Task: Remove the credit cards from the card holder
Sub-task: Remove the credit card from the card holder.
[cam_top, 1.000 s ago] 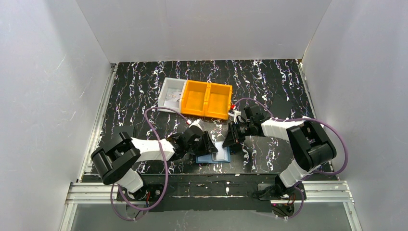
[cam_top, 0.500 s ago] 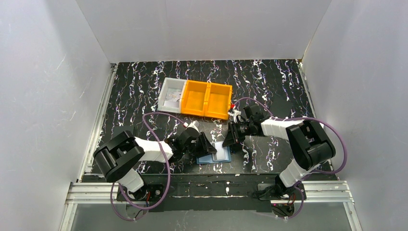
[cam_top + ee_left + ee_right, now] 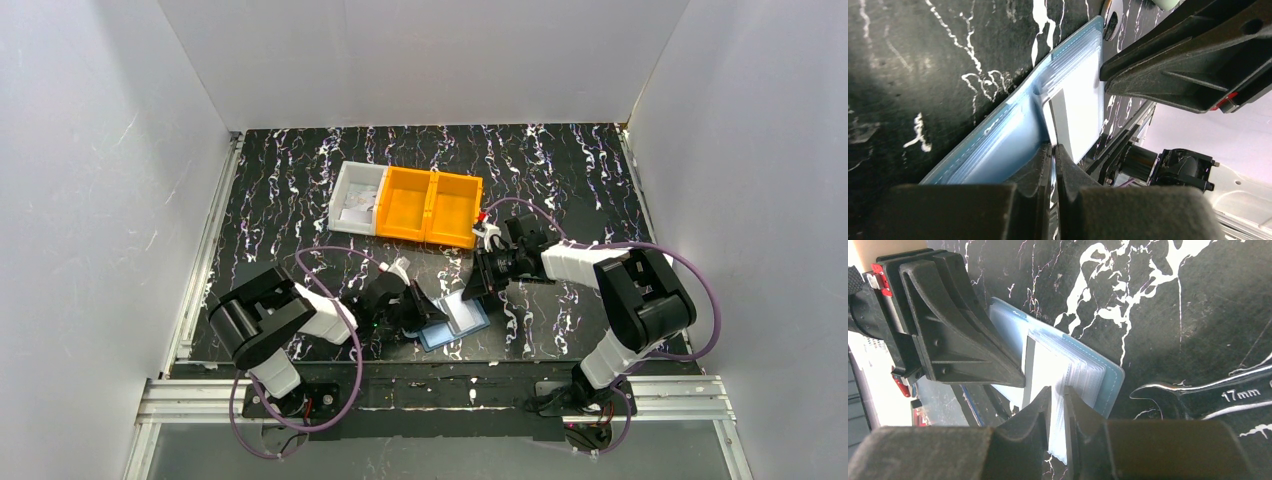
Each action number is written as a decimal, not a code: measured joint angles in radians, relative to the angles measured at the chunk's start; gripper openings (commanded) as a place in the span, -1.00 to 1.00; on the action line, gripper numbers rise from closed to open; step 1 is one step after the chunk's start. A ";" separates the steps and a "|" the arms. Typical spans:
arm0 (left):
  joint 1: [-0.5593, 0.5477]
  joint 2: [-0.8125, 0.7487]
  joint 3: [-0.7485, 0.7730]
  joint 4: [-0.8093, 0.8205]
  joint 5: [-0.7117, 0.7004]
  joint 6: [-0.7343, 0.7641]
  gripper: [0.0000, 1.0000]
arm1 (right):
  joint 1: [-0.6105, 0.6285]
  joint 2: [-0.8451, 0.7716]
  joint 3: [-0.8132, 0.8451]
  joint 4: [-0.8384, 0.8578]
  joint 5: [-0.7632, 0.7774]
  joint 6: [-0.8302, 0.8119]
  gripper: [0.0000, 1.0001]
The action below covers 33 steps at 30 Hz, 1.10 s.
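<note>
The blue card holder (image 3: 437, 337) lies open near the table's front edge, skewed, with its light blue inside up. A whitish credit card (image 3: 463, 314) with a grey stripe lies on its pocket half. My left gripper (image 3: 424, 318) is shut on the striped edge of the card (image 3: 1080, 100), at the fold of the holder (image 3: 993, 145). My right gripper (image 3: 479, 289) is shut on the near edge of the holder's pale pocket half (image 3: 1083, 372), beside the card (image 3: 1045, 365). The left gripper's fingers (image 3: 963, 340) show in the right wrist view.
A 17 mm steel wrench (image 3: 1218, 395) lies on the black marbled table just right of the holder. An orange two-compartment bin (image 3: 428, 207) and a white tray (image 3: 356, 197) stand further back. White walls enclose the table on three sides.
My left gripper has moved slightly toward the front. The holder has turned and shifted with it, and now lies skewed. The right gripper has stayed almost in place.
</note>
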 measured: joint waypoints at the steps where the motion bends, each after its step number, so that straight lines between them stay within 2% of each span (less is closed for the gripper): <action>1: 0.001 0.000 -0.011 0.018 -0.001 -0.001 -1.00 | 0.001 0.001 0.001 0.000 0.000 0.000 -0.49; 9: 0.023 -0.002 -0.132 0.204 -0.007 -0.005 -1.00 | 0.007 0.000 0.003 -0.005 -0.027 -0.015 -0.25; 13: 0.033 0.040 -0.163 0.311 0.005 -0.011 -1.00 | -0.004 -0.009 0.001 -0.010 -0.043 -0.039 -0.23; 19: 0.067 0.162 -0.251 0.600 0.037 -0.054 -1.00 | -0.035 -0.010 -0.002 -0.032 -0.041 -0.083 -0.20; 33: 0.079 0.020 -0.349 0.549 0.013 -0.018 -1.00 | -0.035 -0.023 -0.002 -0.065 -0.165 -0.187 -0.03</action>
